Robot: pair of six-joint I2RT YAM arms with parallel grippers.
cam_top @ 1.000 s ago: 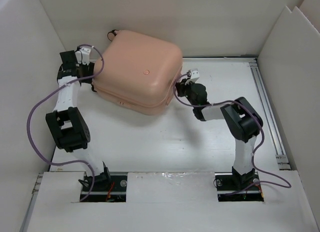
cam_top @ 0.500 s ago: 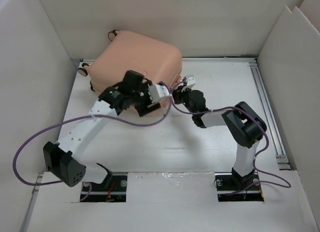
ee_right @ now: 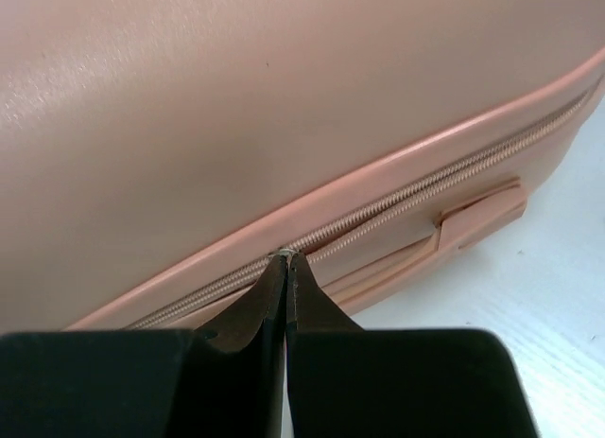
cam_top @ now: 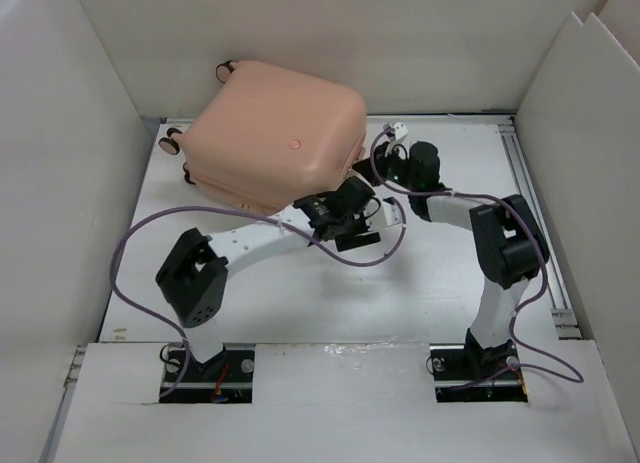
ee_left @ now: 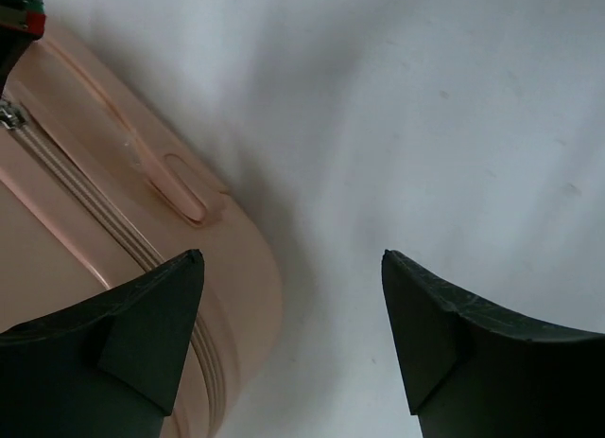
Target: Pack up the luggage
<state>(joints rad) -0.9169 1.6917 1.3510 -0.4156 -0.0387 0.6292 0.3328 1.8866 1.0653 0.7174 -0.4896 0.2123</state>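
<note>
The salmon-pink luggage (cam_top: 275, 138) lies closed at the back left of the table, wheels (cam_top: 228, 69) toward the left wall. In the right wrist view its zipper (ee_right: 416, 187) and side handle (ee_right: 477, 216) run along the edge. My right gripper (ee_right: 285, 258) is shut at the zipper line on the luggage's right side (cam_top: 372, 168), pinching a small metal zipper pull (ee_right: 285, 254). My left gripper (ee_left: 291, 258) is open and empty, just off the luggage's near right corner (cam_top: 357, 225), with the shell (ee_left: 85, 201) by its left finger.
White walls enclose the table (cam_top: 330, 293) on the left, back and right. A metal rail (cam_top: 535, 213) runs along the right edge. Purple cables (cam_top: 130, 248) loop beside both arms.
My left arm swung from the luggage's left side, over its front, to its near right corner. My right gripper stayed at the right side. The luggage shifted slightly.
</note>
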